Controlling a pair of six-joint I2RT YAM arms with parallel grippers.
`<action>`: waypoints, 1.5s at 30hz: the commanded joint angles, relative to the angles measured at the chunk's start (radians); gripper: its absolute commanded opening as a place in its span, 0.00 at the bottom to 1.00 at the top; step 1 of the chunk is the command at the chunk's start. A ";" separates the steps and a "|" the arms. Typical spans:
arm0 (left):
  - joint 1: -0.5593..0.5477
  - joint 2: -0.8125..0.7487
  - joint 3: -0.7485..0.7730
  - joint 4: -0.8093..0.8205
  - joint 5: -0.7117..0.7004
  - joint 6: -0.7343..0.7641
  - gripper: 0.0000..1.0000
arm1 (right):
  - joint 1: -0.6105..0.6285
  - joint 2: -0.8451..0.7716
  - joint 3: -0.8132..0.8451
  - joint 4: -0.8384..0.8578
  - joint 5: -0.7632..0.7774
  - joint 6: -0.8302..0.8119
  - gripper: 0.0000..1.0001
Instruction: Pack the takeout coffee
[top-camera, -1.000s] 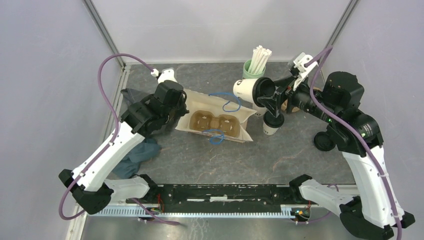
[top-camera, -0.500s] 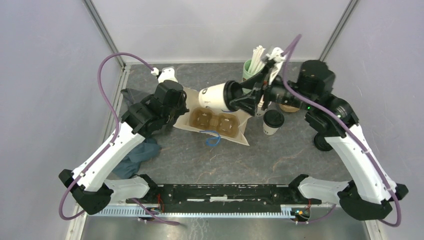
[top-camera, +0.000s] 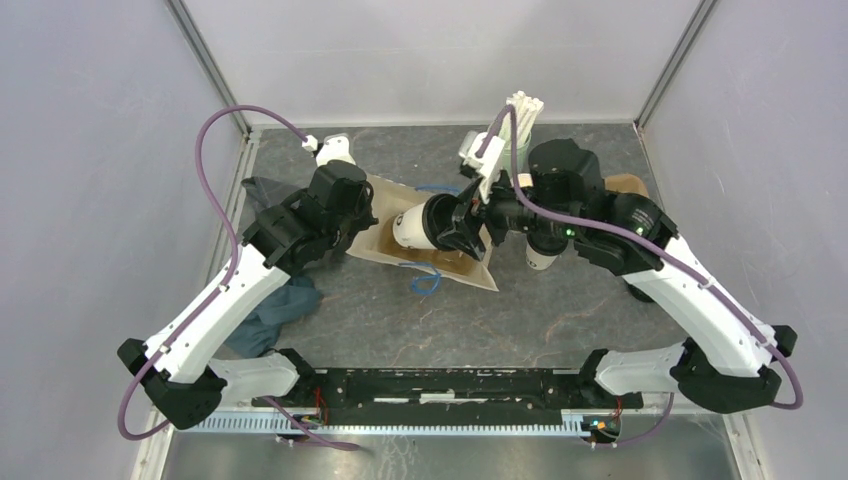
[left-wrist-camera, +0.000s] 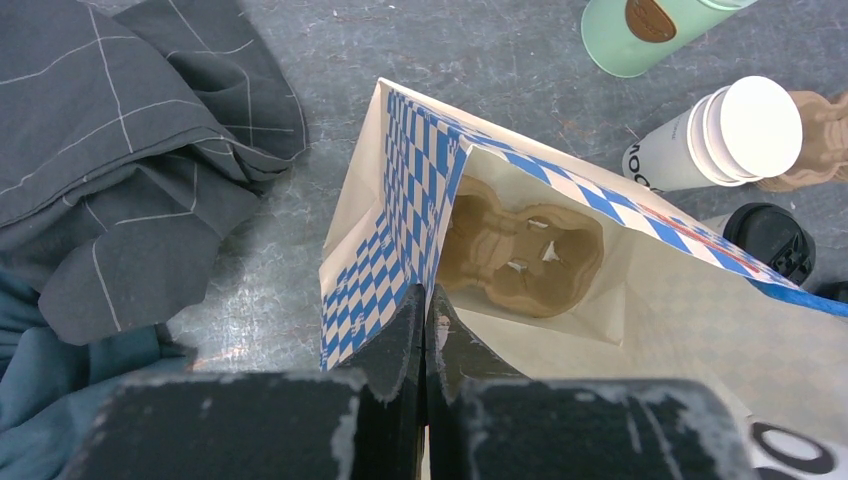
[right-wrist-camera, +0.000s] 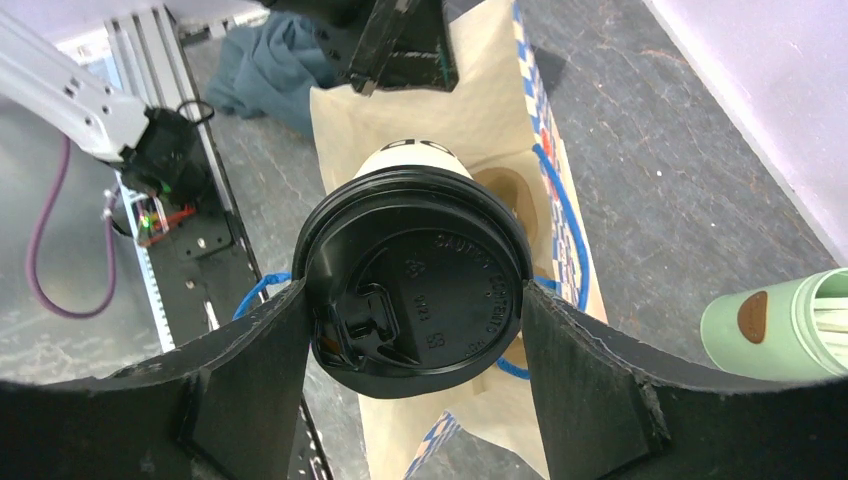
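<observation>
My right gripper (top-camera: 452, 224) is shut on a white coffee cup (top-camera: 410, 228) with a black lid (right-wrist-camera: 415, 295), gripping at the lid end. It holds the cup tilted on its side, base toward the left, above the open white and blue checked paper bag (top-camera: 480, 268). The brown pulp carrier (left-wrist-camera: 520, 245) lies inside the bag. My left gripper (left-wrist-camera: 425, 300) is shut on the bag's left rim and holds the mouth open. A second lidded coffee cup (top-camera: 540, 258) stands on the table right of the bag, partly hidden by my right arm; it also shows in the left wrist view (left-wrist-camera: 770, 240).
A green cup of white straws (top-camera: 521, 115) stands behind the bag. A grey and blue cloth (left-wrist-camera: 130, 150) lies crumpled left of the bag. A brown pulp piece (top-camera: 627, 184) sits at the back right. Metal frame posts stand at the back corners.
My right arm swung left with the cup, from beside the green cup to over the bag's mouth. The left gripper and the bag stayed in place.
</observation>
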 joint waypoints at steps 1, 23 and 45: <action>-0.004 -0.012 0.050 0.030 -0.027 0.037 0.02 | 0.095 0.027 0.055 -0.075 0.205 -0.082 0.68; -0.004 -0.236 -0.217 0.438 0.032 0.256 0.02 | 0.358 0.118 -0.104 -0.062 0.699 -0.190 0.69; -0.004 -0.357 -0.406 0.548 0.162 0.385 0.02 | 0.273 0.017 -0.522 0.412 0.739 -0.405 0.70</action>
